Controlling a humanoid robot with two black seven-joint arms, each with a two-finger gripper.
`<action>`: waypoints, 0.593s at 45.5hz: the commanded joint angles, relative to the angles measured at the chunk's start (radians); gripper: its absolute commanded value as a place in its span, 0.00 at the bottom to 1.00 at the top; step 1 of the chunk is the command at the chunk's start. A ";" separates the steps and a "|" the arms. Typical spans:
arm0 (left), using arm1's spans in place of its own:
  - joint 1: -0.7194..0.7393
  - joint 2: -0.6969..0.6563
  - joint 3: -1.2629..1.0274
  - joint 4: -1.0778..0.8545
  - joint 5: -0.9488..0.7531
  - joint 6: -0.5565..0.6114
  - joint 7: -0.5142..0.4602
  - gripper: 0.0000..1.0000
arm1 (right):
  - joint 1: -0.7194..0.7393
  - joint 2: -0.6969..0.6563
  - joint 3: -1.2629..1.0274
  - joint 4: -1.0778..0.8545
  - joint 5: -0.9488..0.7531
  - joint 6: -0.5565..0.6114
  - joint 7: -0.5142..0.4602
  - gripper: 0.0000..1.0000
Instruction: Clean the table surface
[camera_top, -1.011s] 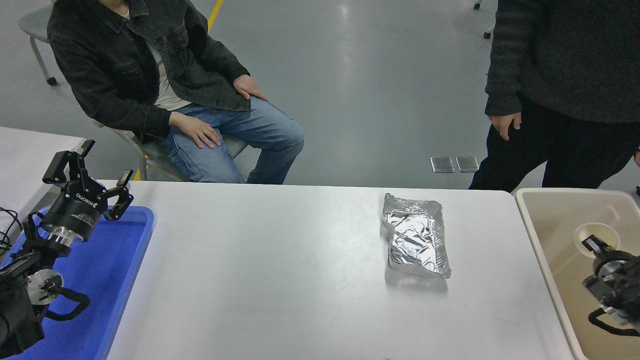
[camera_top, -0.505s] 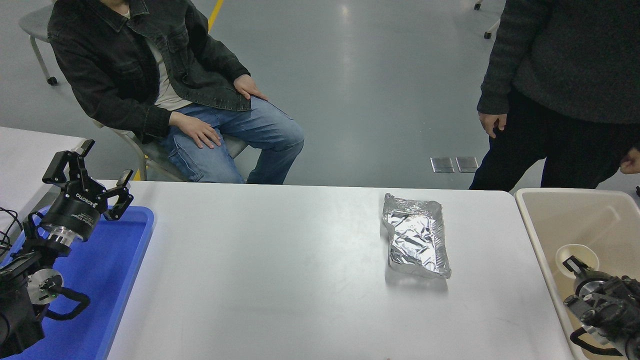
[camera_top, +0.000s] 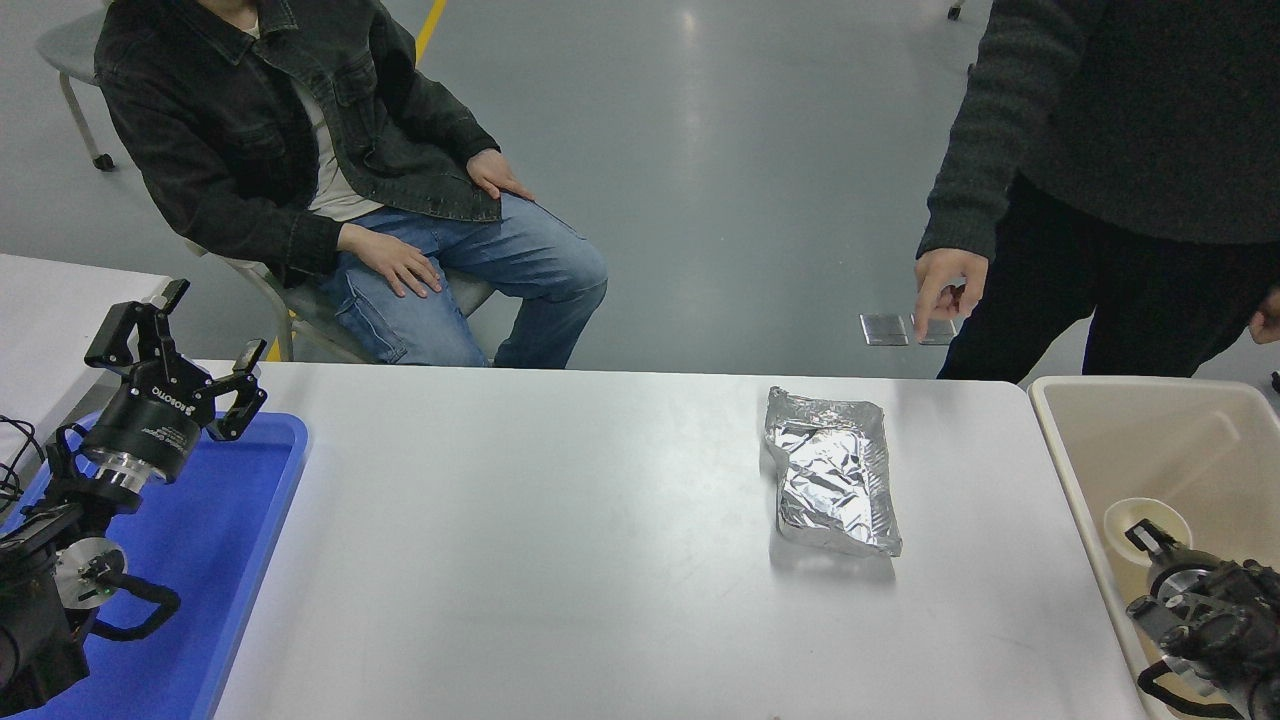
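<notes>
Right gripper, lower right over beige bin: finger state unclear. Foil pouch on table surface, centre-right.

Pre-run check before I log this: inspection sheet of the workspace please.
Surface: table surface, white, no spills seen.
Job's things: silver foil pouch lying flat, right of centre.
Clutter: blue tray at the left edge; beige bin at the right, small white cup inside.
Grippers: left gripper open, held above the blue tray; right gripper over the bin at the cup, state unclear.
Cables: black cable looped on the left arm.
Surroundings: seated person and standing person at the far side, hand near the table corner.
</notes>
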 joint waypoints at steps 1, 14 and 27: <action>-0.001 0.000 0.000 0.000 0.000 0.000 0.000 1.00 | 0.007 -0.004 0.034 0.000 0.002 0.004 -0.001 1.00; -0.001 0.000 0.000 0.000 0.000 0.000 0.000 1.00 | 0.039 -0.030 0.036 0.012 0.003 0.004 0.000 1.00; -0.001 0.000 0.000 0.000 0.000 0.000 0.000 1.00 | 0.070 -0.065 0.105 0.046 0.003 0.016 0.002 1.00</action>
